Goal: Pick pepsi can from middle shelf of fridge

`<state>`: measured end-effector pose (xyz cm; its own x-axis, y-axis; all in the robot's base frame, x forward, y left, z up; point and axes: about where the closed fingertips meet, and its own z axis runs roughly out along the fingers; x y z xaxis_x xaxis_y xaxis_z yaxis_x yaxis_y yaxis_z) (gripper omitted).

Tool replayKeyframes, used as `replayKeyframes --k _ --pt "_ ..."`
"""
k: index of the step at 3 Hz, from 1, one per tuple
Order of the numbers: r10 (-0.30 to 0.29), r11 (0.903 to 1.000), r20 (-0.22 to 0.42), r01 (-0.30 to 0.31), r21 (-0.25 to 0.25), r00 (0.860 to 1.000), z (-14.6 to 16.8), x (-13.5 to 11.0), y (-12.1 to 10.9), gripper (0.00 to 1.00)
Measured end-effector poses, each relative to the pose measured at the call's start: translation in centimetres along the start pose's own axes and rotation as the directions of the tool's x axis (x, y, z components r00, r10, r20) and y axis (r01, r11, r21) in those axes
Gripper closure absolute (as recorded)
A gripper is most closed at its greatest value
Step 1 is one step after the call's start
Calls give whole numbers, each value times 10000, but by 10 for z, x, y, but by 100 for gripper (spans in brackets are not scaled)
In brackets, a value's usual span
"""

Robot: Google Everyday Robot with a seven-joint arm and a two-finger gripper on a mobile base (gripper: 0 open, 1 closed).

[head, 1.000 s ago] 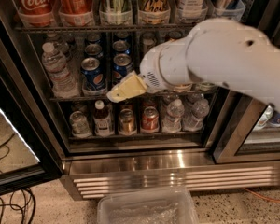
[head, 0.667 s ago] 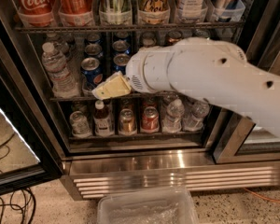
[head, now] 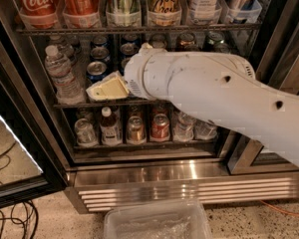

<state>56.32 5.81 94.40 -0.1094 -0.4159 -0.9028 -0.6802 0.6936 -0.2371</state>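
Camera view: the claw is left of centre, poking into the fridge at the middle shelf. The pepsi can stands on that shelf right behind the claw's tip, with a water bottle further left. Can't tell if the claw's wide or narrow

My gripper sits at the front of the middle shelf and covers the lower part of the pepsi can; I cannot tell whether it touches the can. My arm hides most of the shelf's right half. The top-row cans are cut off by the upper edge, the clear bin by the lower edge, and the fridge runs past every edge but the lower one.
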Motion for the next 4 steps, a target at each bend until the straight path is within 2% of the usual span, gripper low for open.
replayKeyframes --k 1,2,3,4 --pt "152 9999 332 -151 -40 9993 3 -3 24 0" --pt "446 9985 897 -473 278 9950 -3 -2 40 0" --pt "845 9909 1698 -1007 895 9819 -18 -2 45 0" --pt "848 9909 1698 -1010 895 9818 -18 -2 45 0"
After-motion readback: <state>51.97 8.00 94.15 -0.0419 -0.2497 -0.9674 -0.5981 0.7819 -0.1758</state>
